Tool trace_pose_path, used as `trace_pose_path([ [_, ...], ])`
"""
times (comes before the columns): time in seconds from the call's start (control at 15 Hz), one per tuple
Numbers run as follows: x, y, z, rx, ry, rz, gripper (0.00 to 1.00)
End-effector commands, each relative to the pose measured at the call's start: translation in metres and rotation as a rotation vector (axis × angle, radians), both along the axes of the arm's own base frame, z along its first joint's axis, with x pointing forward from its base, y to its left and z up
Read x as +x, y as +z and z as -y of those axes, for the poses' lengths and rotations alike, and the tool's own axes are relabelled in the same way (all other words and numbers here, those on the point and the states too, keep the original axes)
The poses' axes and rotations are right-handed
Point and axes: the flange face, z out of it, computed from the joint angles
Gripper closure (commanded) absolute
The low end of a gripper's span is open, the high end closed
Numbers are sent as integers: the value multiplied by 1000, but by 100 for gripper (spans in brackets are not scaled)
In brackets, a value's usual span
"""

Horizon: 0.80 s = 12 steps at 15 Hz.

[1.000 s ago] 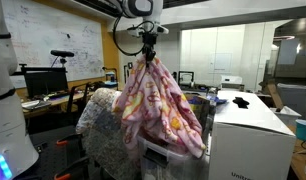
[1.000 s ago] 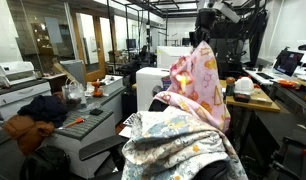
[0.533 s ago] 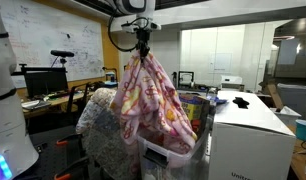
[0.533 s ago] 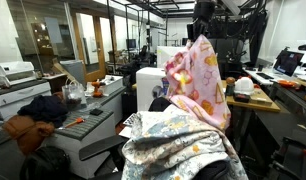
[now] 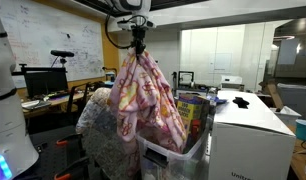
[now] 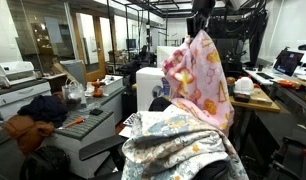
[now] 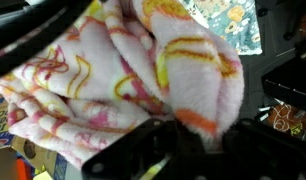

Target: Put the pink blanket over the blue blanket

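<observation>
Office-lab room, whiteboard [image 5: 63,35] hanging on the far wall. Item one: pink blanket [image 5: 143,95], dangling in a long bunched drape, its top being pinched tight by the arm's fingers [image 5: 137,44] overhead. Item two: blue blanket [image 5: 97,128], lying heaped below, sitting just beside the pink folds.

The blue blanket [image 5: 96,125] lies draped over a black office chair that it hides only partly; an armrest still shows. At its 3 o'clock stands a clear plastic bin [image 5: 178,165].
</observation>
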Motion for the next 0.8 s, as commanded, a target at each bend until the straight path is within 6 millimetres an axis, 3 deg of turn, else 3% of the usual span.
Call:
trace_pose_path([
  [0.0, 4, 12, -28, 32, 71, -33, 97],
  [0.2, 3, -6, -71, 18, 143, -92, 97],
  [0.73, -8, -83, -193, 17, 407, -275, 97],
])
